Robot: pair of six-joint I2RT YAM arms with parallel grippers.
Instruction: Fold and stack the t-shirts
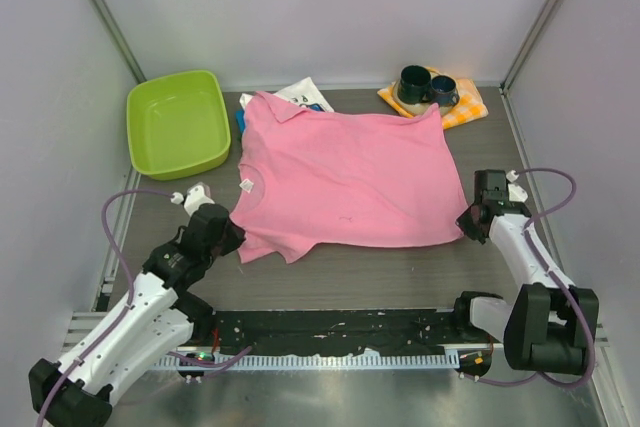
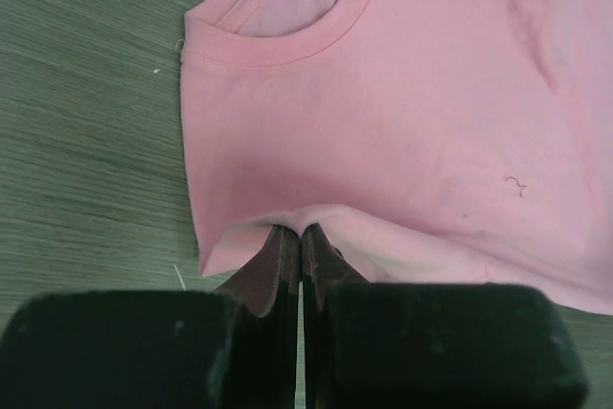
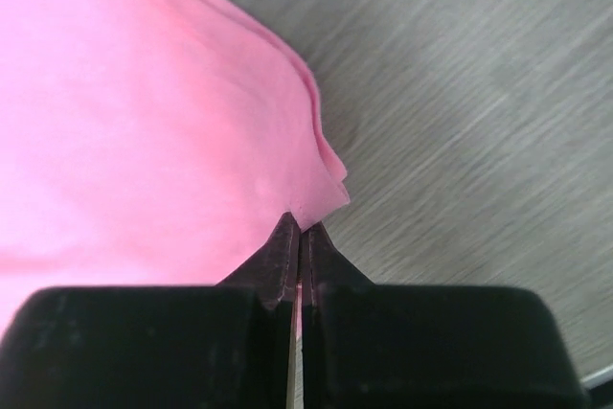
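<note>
Pink cloth in both claws: left claw [image 2: 302, 239] pressed together on the pink t-shirt [image 1: 345, 177] at its lower-left edge near the collar, right claw [image 3: 302, 229] clamped on its lower-right hem corner. Shirt lies flat mid-worktop [image 1: 400, 282]. White neck tag [image 1: 246, 185], writing unreadable. Long axis runs left-right; collar points frame left, hem right.
</note>
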